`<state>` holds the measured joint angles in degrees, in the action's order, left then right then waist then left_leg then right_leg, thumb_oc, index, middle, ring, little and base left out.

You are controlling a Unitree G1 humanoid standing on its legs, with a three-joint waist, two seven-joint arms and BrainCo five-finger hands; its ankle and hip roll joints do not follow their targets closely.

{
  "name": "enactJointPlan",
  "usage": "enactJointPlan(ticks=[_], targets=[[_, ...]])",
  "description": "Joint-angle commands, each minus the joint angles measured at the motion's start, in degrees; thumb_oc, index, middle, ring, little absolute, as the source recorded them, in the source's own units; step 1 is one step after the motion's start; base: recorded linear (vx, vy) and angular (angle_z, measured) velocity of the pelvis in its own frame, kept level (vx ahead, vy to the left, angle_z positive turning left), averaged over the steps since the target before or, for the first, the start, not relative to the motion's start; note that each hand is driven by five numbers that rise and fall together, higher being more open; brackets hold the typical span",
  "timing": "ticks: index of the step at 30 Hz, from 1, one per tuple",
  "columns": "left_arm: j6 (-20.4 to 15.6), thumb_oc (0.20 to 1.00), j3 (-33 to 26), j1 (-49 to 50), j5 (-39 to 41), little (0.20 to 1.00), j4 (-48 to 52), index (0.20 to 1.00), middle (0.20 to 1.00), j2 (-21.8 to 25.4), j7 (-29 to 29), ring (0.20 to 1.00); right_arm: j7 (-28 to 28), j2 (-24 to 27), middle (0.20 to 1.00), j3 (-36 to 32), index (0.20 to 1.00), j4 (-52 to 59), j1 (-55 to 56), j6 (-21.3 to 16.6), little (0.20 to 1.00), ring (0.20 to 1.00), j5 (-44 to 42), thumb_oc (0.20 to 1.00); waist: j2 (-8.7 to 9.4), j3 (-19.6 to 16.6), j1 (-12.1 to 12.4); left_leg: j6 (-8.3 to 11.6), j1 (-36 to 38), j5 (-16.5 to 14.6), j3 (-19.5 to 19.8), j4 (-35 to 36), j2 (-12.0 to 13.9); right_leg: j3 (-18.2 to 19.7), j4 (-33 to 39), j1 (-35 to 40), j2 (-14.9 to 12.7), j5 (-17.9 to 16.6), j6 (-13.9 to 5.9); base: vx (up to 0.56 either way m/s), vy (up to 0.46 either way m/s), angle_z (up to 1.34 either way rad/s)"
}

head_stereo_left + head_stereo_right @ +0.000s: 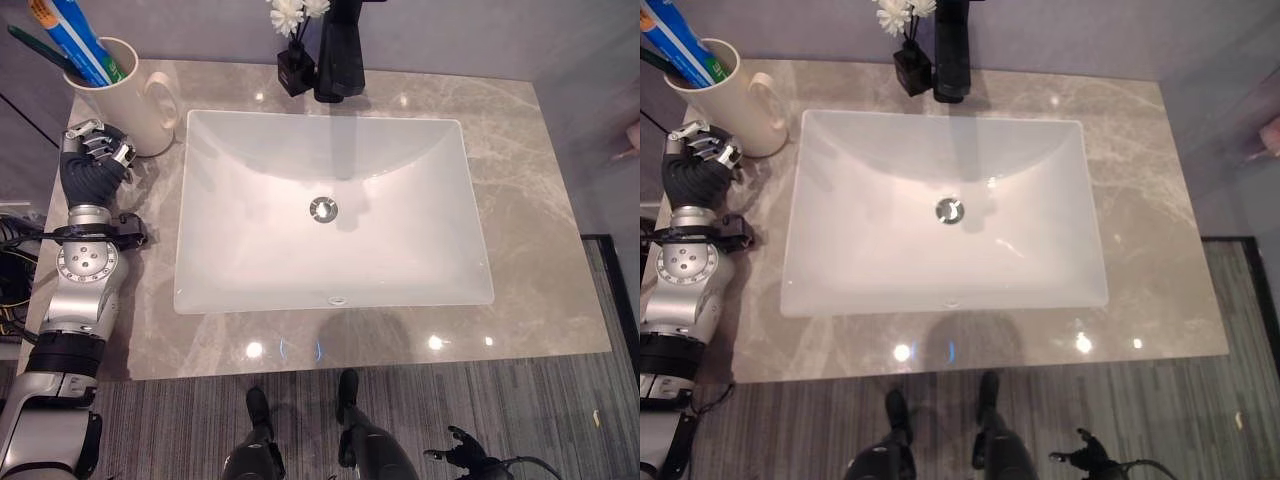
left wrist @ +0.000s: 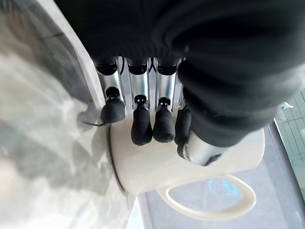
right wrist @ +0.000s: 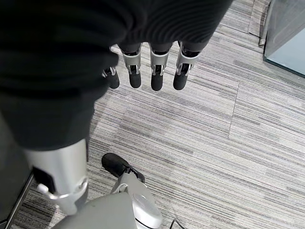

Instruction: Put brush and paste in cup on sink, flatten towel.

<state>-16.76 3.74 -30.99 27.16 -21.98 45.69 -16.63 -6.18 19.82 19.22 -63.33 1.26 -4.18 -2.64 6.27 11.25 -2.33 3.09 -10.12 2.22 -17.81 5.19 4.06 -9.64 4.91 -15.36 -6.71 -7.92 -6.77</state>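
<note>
A cream cup (image 1: 128, 92) with a handle stands in the upper left of the left eye view, on the grey marble counter (image 1: 540, 250) beside the white sink basin (image 1: 330, 215). A blue and white toothpaste tube (image 1: 85, 40) and a dark toothbrush (image 1: 40, 48) lean inside the cup, the tube's top reaching past the frame's top edge. The left hand (image 1: 95, 150) sits just below the cup at the left side of the frame, resting on the counter; in the left wrist view its fingers (image 2: 142, 126) are closed and curled, with the dark tips close against the cup's wall (image 2: 143, 167), gripping nothing. The right hand (image 3: 147, 71) hangs low over striped grey floor (image 3: 200, 133) in the right wrist view, its fingers loosely extended and empty. At the top centre of the left eye view a black faucet (image 1: 340, 55) stands behind the basin, with a small black vase of white flowers (image 1: 293, 50) just to its left. The round drain (image 1: 323, 208) lies in the middle of the basin
</note>
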Motion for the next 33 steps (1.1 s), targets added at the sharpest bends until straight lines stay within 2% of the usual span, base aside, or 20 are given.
enactJointPlan(ticks=[1,21,33], targets=[[-0.3,0.2,2.6,-3.0,1.4,0.2,-5.0,0.2,0.2,0.2,-0.1,0.2,-0.4,2.2,1.0,0.6,1.0,0.3,-1.4,-0.2,1.0,1.0,-1.4,1.0,-2.46,2.1,-1.1,-1.04,0.7,0.0,6.0,-0.2,-1.4,2.0,-1.8,2.6,3.4,0.9,-0.45,0.0,0.0,0.0],[2.1,0.2,5.5,-5.8,5.7,0.2,-10.3,0.2,0.2,1.0,3.6,0.2,0.3,4.5,1.0,-0.5,1.0,0.6,0.1,0.4,1.0,1.0,-0.8,1.0,-5.93,1.4,-1.6,-1.15,2.0,-0.3,6.2,-0.2,-1.9,2.2,-2.5,3.2,3.1,2.0,-0.05,0.0,0.0,0.0],[2.4,0.2,6.5,-12.3,4.5,0.2,-15.9,0.2,0.2,2.5,1.2,0.2,0.2,5.2,1.0,-0.2,1.0,0.5,0.3,0.2,1.0,1.0,-0.8,1.0,-5.98,1.4,-2.3,-1.04,1.6,-0.2,5.8,-0.2,-1.8,2.4,-2.1,2.8,3.3,1.5,-0.24,0.0,0.0,0.0]])
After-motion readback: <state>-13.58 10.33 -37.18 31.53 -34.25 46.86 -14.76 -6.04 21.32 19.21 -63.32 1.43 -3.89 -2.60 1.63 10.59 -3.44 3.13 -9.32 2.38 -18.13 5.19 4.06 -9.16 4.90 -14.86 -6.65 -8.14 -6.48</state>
